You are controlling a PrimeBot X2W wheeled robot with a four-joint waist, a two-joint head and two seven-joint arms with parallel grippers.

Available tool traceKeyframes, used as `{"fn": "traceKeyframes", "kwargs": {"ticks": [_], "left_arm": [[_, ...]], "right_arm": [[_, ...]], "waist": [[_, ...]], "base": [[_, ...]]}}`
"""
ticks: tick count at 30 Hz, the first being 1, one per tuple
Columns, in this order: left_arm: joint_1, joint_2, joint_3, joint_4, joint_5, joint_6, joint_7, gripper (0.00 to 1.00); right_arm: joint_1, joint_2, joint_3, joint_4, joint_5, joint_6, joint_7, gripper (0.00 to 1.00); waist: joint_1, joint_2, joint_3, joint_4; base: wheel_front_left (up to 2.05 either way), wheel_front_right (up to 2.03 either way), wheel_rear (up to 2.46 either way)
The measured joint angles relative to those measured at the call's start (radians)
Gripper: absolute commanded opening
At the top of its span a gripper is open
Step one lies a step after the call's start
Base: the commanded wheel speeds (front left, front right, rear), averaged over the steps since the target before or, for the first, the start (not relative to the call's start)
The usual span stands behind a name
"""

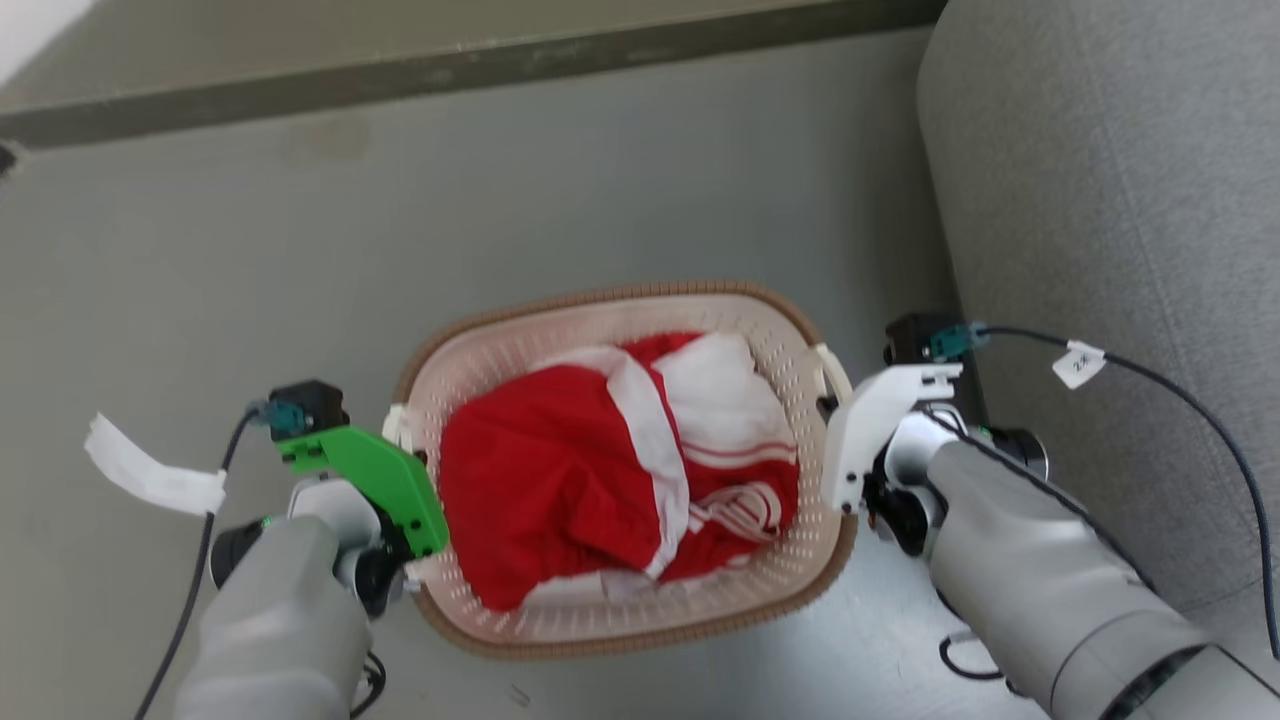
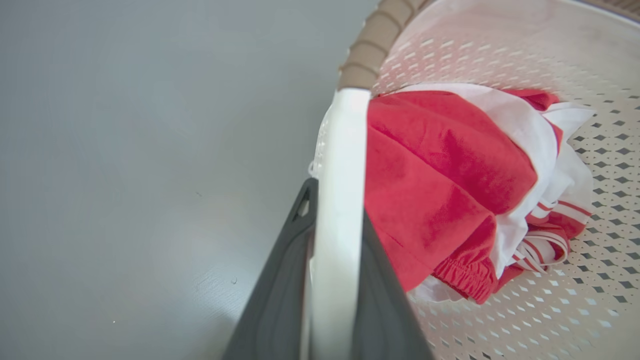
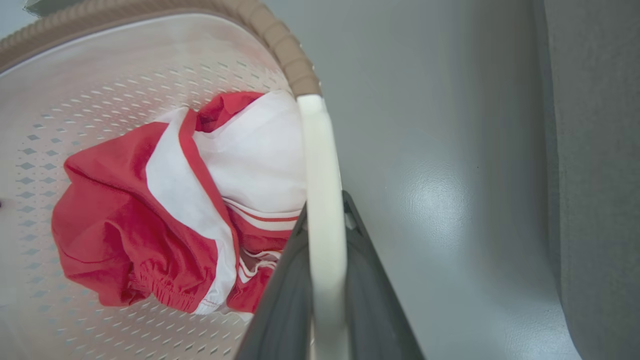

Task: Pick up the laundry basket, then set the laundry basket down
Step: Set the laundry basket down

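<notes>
- Your laundry basket (image 1: 600, 298) sits centre of the head view over the grey floor (image 1: 300, 250), between both arms. Can't tell if its base touches the floor.
- Red & white garment (image 1: 560, 470) is bunched inside the basket, below the brown rim.
- L gripper (image 1: 405, 455) is at the basket's L side, under the green mount. In the L wrist view the L gripper (image 2: 336, 210) is clenched: one dark finger on each side of the white L handle (image 2: 340, 150), both pressed to it.
- R gripper (image 1: 850, 440) is at the basket's R side, by the white mount. In the R wrist view the R gripper (image 3: 326, 215) grips the same way, with the R handle (image 3: 320, 150) pinched between its two fingers.
- Both wrist views look down into the perforated basket wall (image 2: 500, 60) (image 3: 100, 75), with the garment (image 2: 440, 170) (image 3: 150, 225) on the bottom.
- Grey upholstered furniture (image 1: 1100, 150) stands just beside the R arm, near the basket but apart from it.
- A dark strip (image 1: 450, 70) crosses the floor at the far edge, well apart from the basket.
</notes>
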Motion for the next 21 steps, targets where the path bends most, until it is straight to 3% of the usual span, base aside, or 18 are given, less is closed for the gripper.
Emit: {"fn": "traceKeyframes", "kwargs": {"ticks": [21], "left_arm": [[-0.209,0.032,-0.008,-0.025,0.021,-0.012,0.002,0.00]], "right_arm": [[-0.210,-0.003,-0.025,-0.006,-0.007,-0.030,-0.031,0.00]], "waist": [[0.0001,0.0000,0.260,-0.009]], "base": [[0.00,0.00,0.00]]}}
